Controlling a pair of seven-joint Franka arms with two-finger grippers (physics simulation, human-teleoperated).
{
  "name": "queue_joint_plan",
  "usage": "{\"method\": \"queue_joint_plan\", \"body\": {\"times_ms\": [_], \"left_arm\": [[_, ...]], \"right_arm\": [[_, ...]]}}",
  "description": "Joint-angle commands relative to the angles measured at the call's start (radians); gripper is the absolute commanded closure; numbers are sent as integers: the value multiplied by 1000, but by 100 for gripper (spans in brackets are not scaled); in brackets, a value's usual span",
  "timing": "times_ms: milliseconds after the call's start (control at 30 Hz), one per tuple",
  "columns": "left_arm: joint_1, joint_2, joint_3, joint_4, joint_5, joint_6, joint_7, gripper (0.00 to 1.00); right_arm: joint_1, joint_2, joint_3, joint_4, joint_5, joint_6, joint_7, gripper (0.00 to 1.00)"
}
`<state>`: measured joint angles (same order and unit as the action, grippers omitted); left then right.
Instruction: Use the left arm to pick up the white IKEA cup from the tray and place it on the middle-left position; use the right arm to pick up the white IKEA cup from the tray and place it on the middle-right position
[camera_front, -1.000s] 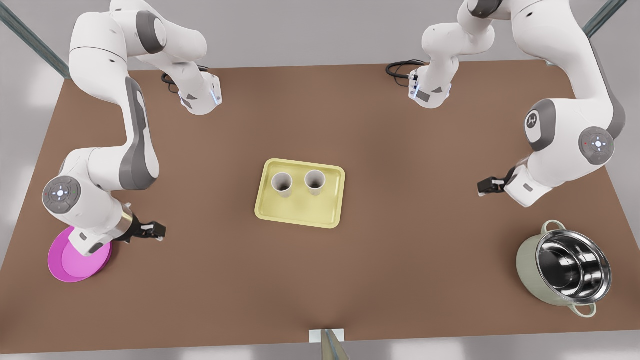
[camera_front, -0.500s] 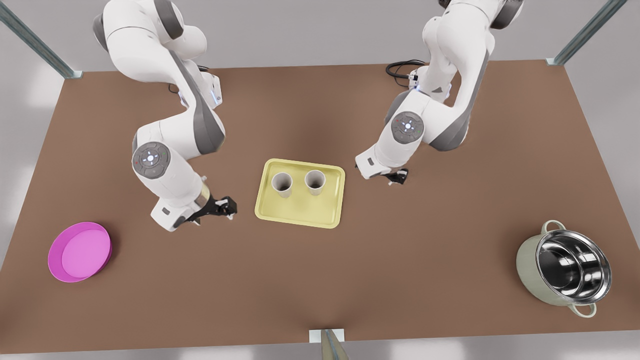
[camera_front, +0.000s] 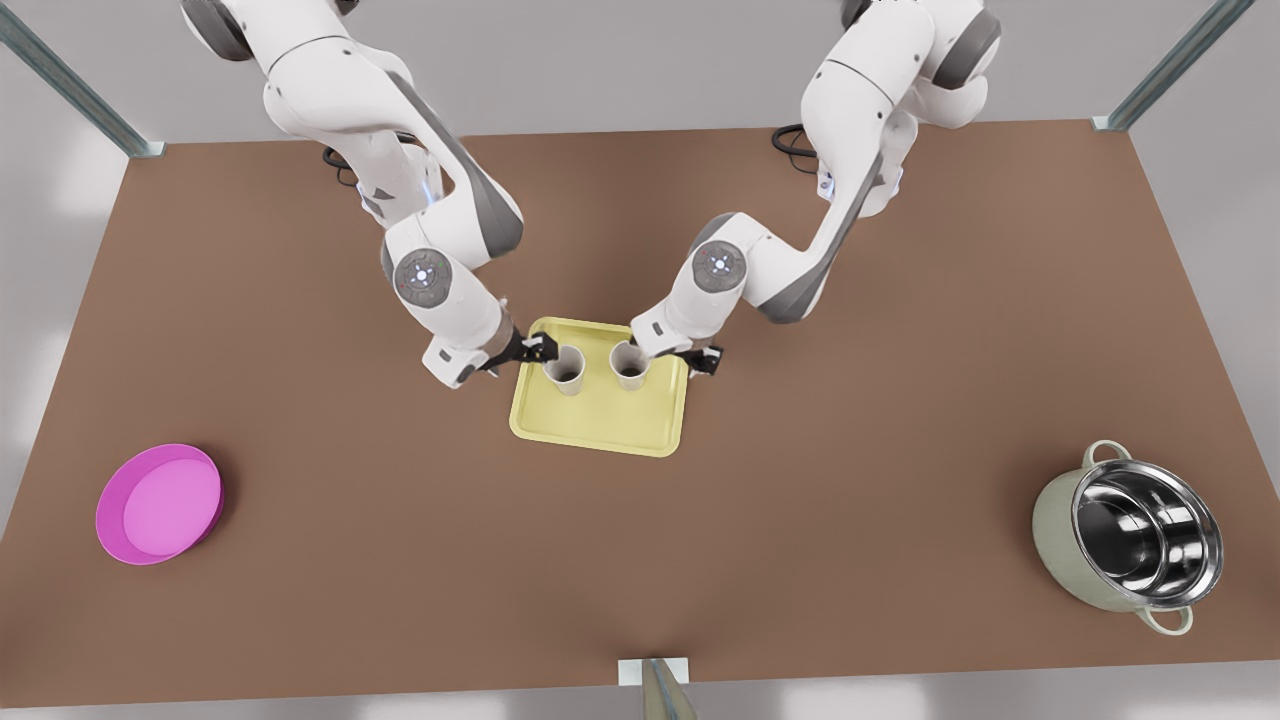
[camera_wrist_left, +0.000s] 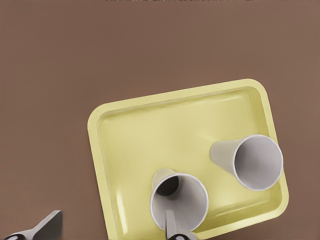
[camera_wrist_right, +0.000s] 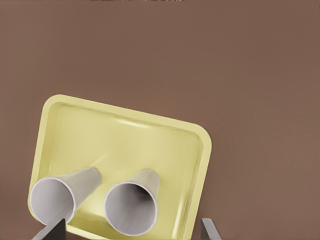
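front view: tray (camera_front: 600, 430) at table (camera_front: 400, 560) centre, wide bare brown top on both sides; two white cups (camera_front: 566, 368) (camera_front: 630, 364) upright in tray's far half | left wrist: left gripper (camera_wrist_left: 107, 232) fingers apart, one finger inside near cup rim | right wrist: right gripper (camera_wrist_right: 132, 231) fingers apart, straddling one cup (camera_wrist_right: 132, 205)

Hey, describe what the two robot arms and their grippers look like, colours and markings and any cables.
Both arms have glossy white rounded shells with grey joint sections. Each carries a round grey cap with small lights near the wrist. The left gripper and right gripper are black with two fingers; in the wrist views a fingertip looks grey. Black cables coil on the table at each base.
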<state>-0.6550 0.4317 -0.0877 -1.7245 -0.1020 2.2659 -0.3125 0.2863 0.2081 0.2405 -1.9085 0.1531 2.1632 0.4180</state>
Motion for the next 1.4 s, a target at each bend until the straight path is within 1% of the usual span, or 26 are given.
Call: {"method": "queue_joint_plan", "body": {"times_ms": [0,100,167,333,467,533,567,633,700,933,1067,1133,1367], "left_arm": [[6,2,3,-4,5,89,-184,0],[6,47,5,-6,7,153,-189,0],[2,82,5,-3,7,233,-221,0],[0,91,3,3,-1,322,-304,0],[-20,64,3,-18,5,313,-342,0],[-23,53,5,-105,131,317,-339,0],[-23,42,6,-133,156,317,-342,0],[-23,42,13,-141,165,317,-353,0],[-31,12,13,-161,176,314,-381,0],[-75,32,13,-164,197,323,-425,0],[-81,-8,13,-230,220,331,-434,0],[-87,2,13,-254,248,373,-461,0],[-110,35,13,-248,263,434,-545,0]], "right_arm": [[-12,11,-3,0,-1,96,153,0],[-7,43,-3,-1,-1,93,148,0],[-7,56,-3,-6,-1,90,146,0],[-4,77,-3,-23,-1,83,145,0],[-4,31,-1,-92,-1,83,114,0],[-4,11,-1,-110,-1,69,105,0],[-4,13,-1,-112,-1,69,105,0],[-4,31,-1,-113,-1,73,104,0],[-2,51,0,-113,-1,81,97,0],[2,119,3,-112,-1,107,91,0],[24,162,8,-110,0,133,93,1],[28,174,8,-107,2,135,94,1],[30,206,8,-109,0,135,77,4]]}}
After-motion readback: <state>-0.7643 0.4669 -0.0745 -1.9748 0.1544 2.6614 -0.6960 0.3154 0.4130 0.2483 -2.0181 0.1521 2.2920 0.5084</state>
